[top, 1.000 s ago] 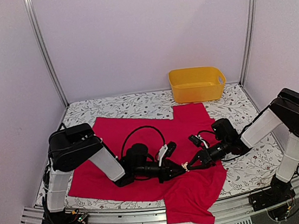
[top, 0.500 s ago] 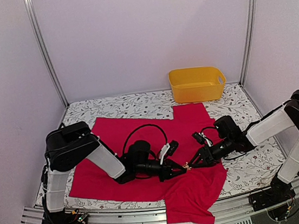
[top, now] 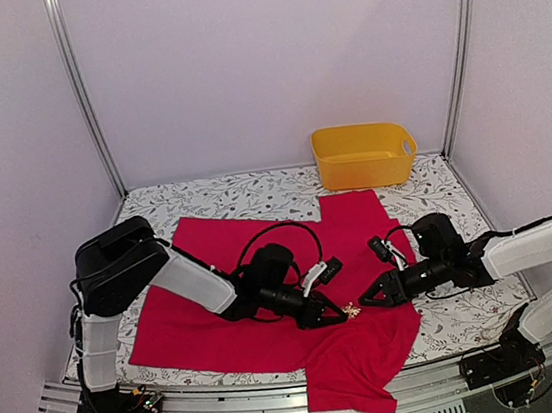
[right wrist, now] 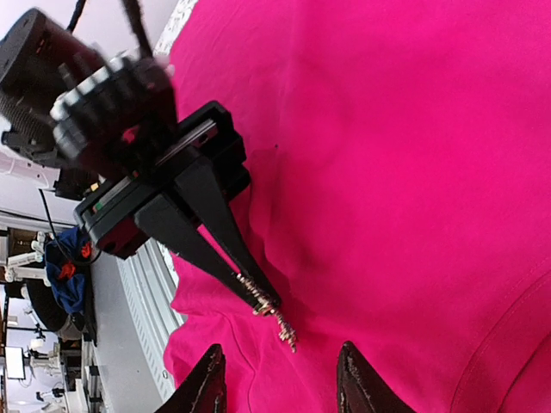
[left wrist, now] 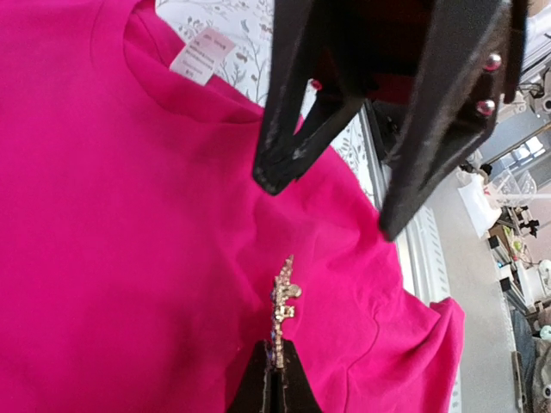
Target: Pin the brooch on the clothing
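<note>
Left wrist: knobbly gold-coloured brooch (left wrist: 283,298) against smooth, creased red-pink T-shirt (left wrist: 129,258).

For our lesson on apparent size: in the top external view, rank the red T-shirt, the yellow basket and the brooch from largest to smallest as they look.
1. red T-shirt, by far the largest
2. yellow basket, although it sits farther from the camera
3. brooch, a tiny speck

The white neck label (left wrist: 201,53) on the shirt (left wrist: 129,258), upper left, carries faint print, too small to read.
</note>
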`<action>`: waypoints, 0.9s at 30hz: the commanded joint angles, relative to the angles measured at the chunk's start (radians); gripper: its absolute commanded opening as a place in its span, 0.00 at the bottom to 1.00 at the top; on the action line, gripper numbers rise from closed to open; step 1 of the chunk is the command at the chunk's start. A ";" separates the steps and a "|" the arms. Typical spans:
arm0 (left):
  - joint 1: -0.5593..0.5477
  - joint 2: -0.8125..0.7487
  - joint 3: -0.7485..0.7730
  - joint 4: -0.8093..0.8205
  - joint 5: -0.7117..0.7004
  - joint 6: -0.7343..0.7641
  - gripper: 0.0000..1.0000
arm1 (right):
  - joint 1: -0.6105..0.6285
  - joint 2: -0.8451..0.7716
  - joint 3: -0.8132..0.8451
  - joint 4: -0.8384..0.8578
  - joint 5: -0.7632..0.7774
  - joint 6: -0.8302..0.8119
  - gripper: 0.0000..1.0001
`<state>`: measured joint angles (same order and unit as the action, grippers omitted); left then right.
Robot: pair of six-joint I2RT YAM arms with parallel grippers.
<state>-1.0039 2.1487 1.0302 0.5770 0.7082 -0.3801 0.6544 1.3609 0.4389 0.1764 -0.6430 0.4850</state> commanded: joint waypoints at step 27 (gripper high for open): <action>0.078 -0.130 0.152 -0.550 0.209 0.203 0.00 | 0.281 -0.055 -0.361 0.784 0.311 -0.680 0.51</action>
<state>-0.9417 2.0533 1.1545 0.0772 0.8772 -0.2089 0.9154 1.2938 0.0982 0.8661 -0.3733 -0.0109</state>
